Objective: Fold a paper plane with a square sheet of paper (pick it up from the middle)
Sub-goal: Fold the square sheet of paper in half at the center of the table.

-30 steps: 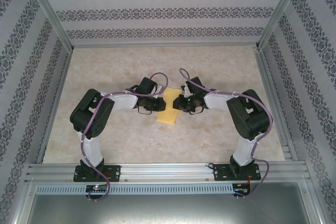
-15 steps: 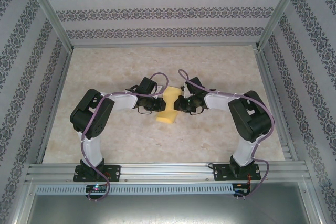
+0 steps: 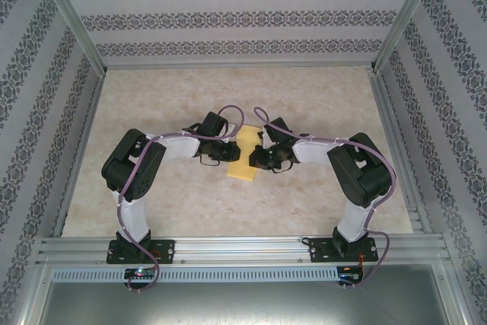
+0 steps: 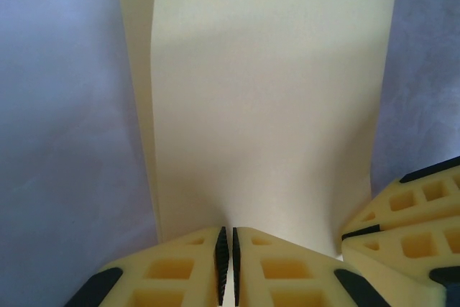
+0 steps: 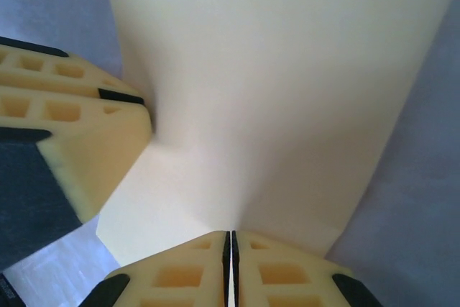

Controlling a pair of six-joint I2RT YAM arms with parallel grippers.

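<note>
The square sheet of paper (image 3: 244, 165) is mustard-yellow and lies mid-table as a narrow, bowed strip, not a pointed paper plane shape. My left gripper (image 3: 229, 152) is at its left edge and my right gripper (image 3: 258, 157) at its right edge, facing each other. In the left wrist view the left gripper (image 4: 227, 241) is shut, pinching the sheet (image 4: 266, 98), which puckers up from the jaws. In the right wrist view the right gripper (image 5: 231, 241) is likewise shut on the sheet (image 5: 273, 84). The opposite arm's fingers (image 4: 413, 221) (image 5: 79, 124) touch the paper's side.
The beige marbled table top (image 3: 152, 104) has aluminium rails at the near edge (image 3: 243, 247) and patterned walls on three sides. Both arms' elbows (image 3: 133, 164) (image 3: 361, 164) stand out to the sides.
The right gripper has closed on the paper's right edge and shifted slightly left and nearer. The sheet is narrower and more bowed between the grippers. The left arm has held still.
</note>
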